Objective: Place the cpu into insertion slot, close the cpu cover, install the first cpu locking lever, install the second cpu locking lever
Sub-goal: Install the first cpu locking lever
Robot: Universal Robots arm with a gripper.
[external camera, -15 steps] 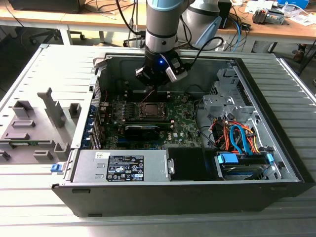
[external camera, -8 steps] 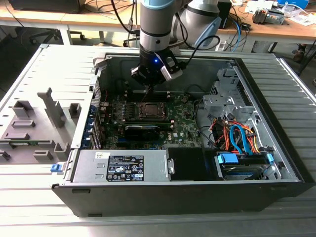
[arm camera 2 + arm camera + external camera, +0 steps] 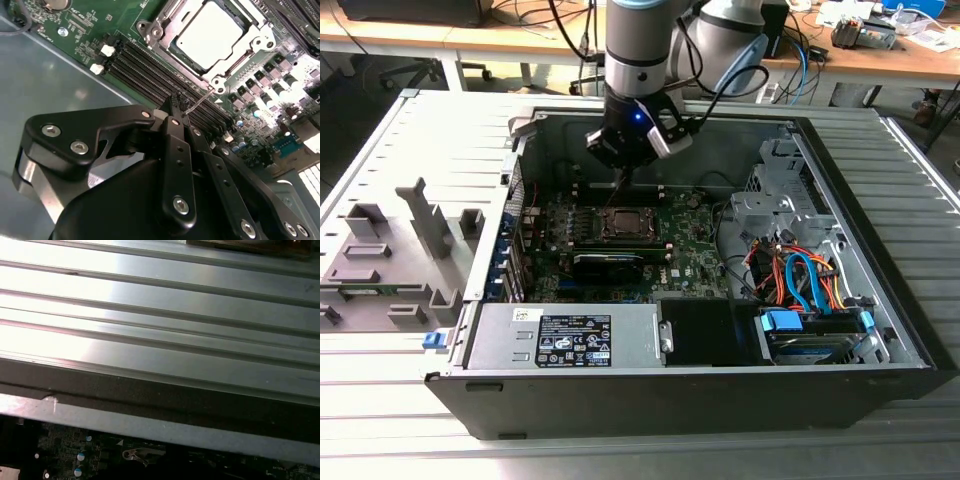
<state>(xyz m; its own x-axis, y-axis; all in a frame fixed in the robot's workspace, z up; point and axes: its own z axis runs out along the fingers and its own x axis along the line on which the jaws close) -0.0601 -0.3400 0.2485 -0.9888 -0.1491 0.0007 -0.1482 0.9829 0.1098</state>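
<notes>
One step looks done already: the cpu point(image 3: 212, 34) lies flat in the insertion slot point(image 3: 186, 56), its pale metal top showing through the window of the cpu cover point(image 3: 252, 42), which appears folded down around it. In the exterior view the socket sits near the middle of the green motherboard point(image 3: 695, 240), inside the open computer case point(image 3: 880, 330) on the ribbed table point(image 3: 380, 390).

In the second wrist view the hand point(image 3: 177, 107) hovers at about 7 o'clock from the socket, fingertips drawn nearly together around a thin wire-like locking lever point(image 3: 199, 101) that slants up toward the cover's corner; whether they actually pinch it I cannot tell.

My judgement is that the first lever is the work in hand. Seating it would call for pressing the wire down and sideways under its retaining hook without slipping onto the black memory slots point(image 3: 150, 62) just beside it.
</notes>
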